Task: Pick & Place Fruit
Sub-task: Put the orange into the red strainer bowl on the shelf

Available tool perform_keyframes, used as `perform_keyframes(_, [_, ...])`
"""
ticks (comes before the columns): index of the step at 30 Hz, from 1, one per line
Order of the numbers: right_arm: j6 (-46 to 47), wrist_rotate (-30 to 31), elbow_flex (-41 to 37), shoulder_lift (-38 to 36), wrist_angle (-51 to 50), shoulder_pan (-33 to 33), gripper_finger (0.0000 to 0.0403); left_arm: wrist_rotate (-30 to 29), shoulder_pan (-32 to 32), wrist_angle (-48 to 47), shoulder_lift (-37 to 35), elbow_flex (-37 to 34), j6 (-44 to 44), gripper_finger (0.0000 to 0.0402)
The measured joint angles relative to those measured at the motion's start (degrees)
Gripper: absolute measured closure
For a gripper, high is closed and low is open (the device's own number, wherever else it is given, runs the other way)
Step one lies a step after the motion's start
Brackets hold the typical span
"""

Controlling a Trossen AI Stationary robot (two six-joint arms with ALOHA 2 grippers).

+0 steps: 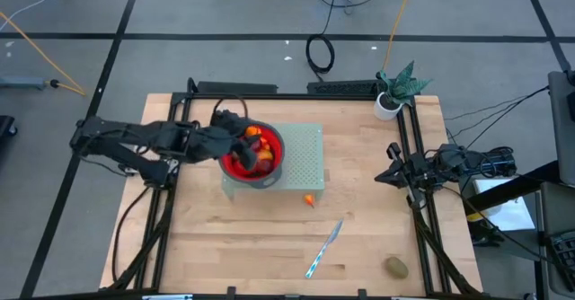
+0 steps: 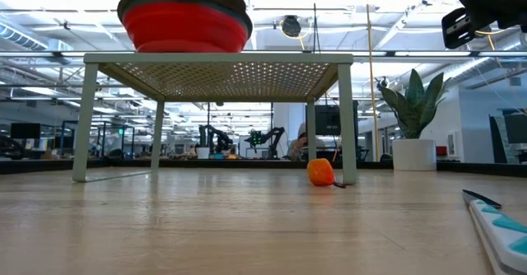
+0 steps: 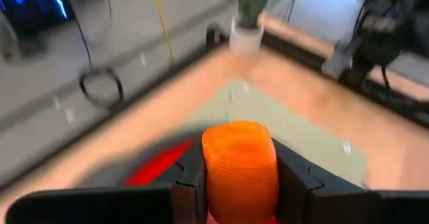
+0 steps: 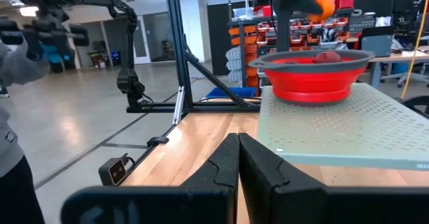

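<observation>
Nearest you on the table [image 1: 225,255] lie an olive-brown fruit [image 1: 396,267] and the knife [image 1: 324,247]; farther in, a stray orange fruit [image 1: 310,199] sits by the perforated stand [image 1: 305,156]. Your left pincer [image 3: 239,177] grips an orange fruit [image 3: 240,167] above the red bowl [image 1: 252,156] — already holding fruit [image 1: 260,161]. Your right pincer [image 4: 238,157] waits clenched at the table's right edge.
</observation>
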Motion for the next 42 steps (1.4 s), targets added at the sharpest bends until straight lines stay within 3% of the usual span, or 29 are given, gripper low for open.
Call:
perform_keyframes(4, [0.07, 0.00, 0.00, 0.01, -0.02, 0.00, 0.0399, 6.07, 2.03, -9.28, 0.02, 0.00, -9.35, 0.0295])
perform_keyframes(12, [-0.02, 0.00, 0.00, 0.01, -0.01, 0.01, 0.0399, 10.22, 3.83, -18.87, 0.02, 0.00, -20.06, 0.0295])
perform_keyframes(17, [-0.04, 0.00, 0.00, 0.01, -0.02, 0.00, 0.0399, 15.95, 4.53, -19.39, 0.94, -0.01, -20.29, 0.0295])
perform_keyframes(28, [-0.04, 0.02, 0.00, 0.01, -0.02, 0.02, 0.0399, 15.80, 5.67, -20.91, 1.64, -0.07, -16.69, 0.0292])
perform_keyframes(42, [-0.04, 0.02, 0.00, 0.01, -0.02, 0.01, 0.0399, 15.82, 7.20, -20.91, 1.69, -0.07, -11.08, 0.0192])
